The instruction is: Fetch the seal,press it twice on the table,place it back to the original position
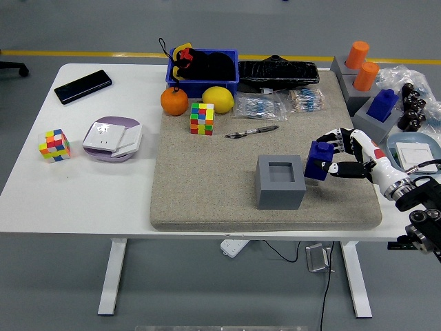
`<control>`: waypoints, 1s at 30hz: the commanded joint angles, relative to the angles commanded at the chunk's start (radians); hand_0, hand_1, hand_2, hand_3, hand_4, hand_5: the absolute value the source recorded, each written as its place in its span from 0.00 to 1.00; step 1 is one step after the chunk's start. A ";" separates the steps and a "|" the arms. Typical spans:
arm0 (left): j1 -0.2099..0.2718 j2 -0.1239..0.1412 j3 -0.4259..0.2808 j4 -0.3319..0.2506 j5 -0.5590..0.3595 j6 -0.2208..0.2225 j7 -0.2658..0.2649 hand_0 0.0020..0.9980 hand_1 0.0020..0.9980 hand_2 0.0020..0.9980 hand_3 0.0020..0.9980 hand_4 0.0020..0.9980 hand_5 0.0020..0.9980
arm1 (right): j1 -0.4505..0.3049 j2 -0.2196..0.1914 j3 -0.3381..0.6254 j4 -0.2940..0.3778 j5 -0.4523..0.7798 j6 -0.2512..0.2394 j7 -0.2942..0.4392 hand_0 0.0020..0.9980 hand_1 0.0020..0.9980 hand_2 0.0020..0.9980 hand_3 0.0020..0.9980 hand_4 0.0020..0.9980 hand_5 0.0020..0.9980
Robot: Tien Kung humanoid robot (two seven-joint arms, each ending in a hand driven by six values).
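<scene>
The blue seal [318, 160] is held in my right hand [339, 157], low on the grey felt mat [207, 186], just right of its grey square holder [280, 181]. The holder's socket is empty. My fingers are curled around the seal, with the arm coming in from the lower right. My left hand is out of view.
On the mat lie a pen [251, 131], a colour cube [202, 118], an orange [174, 101] and a lemon [218, 99]. A blue bin [204, 69] stands behind. More seals in holders [381, 107] and a plate [413, 149] are at the right. A phone [83, 86], a second cube [54, 145] and a white device [112, 136] lie left.
</scene>
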 joint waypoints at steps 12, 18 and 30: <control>0.000 0.001 -0.002 0.000 0.001 -0.001 0.000 0.74 0.70 0.69 0.75 0.67 0.31 | -0.013 0.004 -0.006 -0.039 -0.001 -0.014 0.029 0.52 0.42 0.44 0.50 0.74 0.00; 0.001 -0.001 -0.005 0.000 0.002 0.000 -0.001 0.74 0.70 0.69 0.75 0.67 0.31 | -0.021 0.000 -0.005 -0.037 -0.007 -0.011 0.033 0.52 0.42 0.43 0.50 0.74 0.00; -0.001 -0.001 -0.006 0.000 0.002 -0.001 -0.001 0.74 0.70 0.69 0.75 0.67 0.31 | -0.028 -0.013 -0.018 -0.034 -0.005 -0.011 0.041 0.52 0.42 0.43 0.50 0.74 0.00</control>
